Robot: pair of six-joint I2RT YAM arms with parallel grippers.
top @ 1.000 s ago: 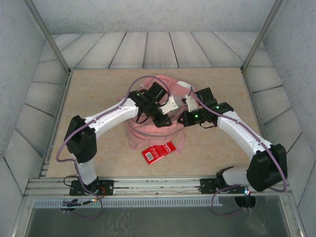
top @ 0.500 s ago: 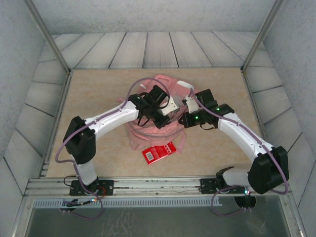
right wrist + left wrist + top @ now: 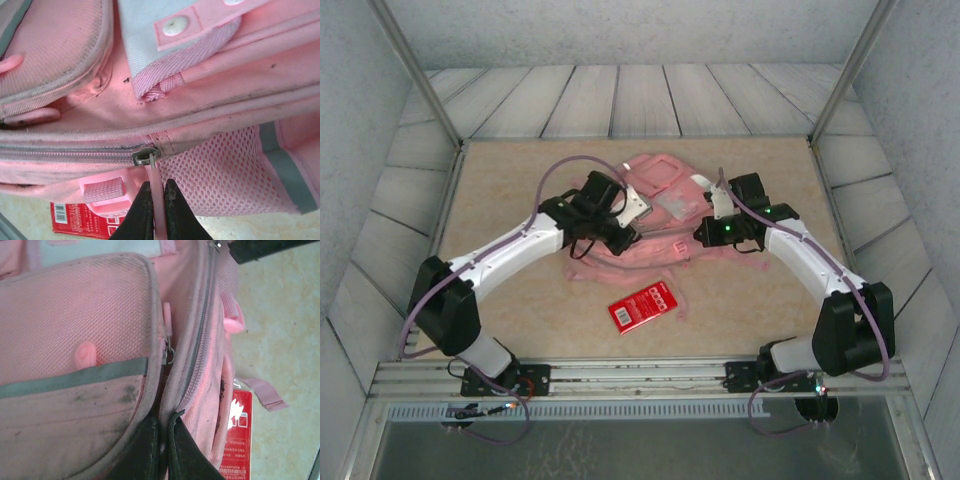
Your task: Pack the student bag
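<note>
1. Red flat packet (image 3: pixel 642 308) with white print lies on the beige tabletop (image 3: pixel 500 200), lower centre of the top view, just below the bag and apart from both grippers.
2. Student bag (image 3: pixel 665 215), soft pink fabric, lies flat at the centre of the top view between the two arms. Its pale patch (image 3: pixel 675 205) faces up.
3. Left gripper (image 3: pixel 162 450) sits at the bag's left side in the top view. In the left wrist view its dark jaws are pressed together on a fold of the bag's fabric, where a soiled front pocket (image 3: pixel 75 330) meets a grey zip track (image 3: pixel 197 345).
4. Right gripper (image 3: pixel 156 212) sits at the bag's right edge in the top view. In the right wrist view its jaws are pinching the pink pull tab (image 3: pixel 156 187) that hangs from a metal zip slider (image 3: pixel 145 156).
5. Pink mesh side pocket (image 3: pixel 220 170) lies just right of that slider; a strap tab with a white snap (image 3: pixel 175 24) is at upper centre.
</note>
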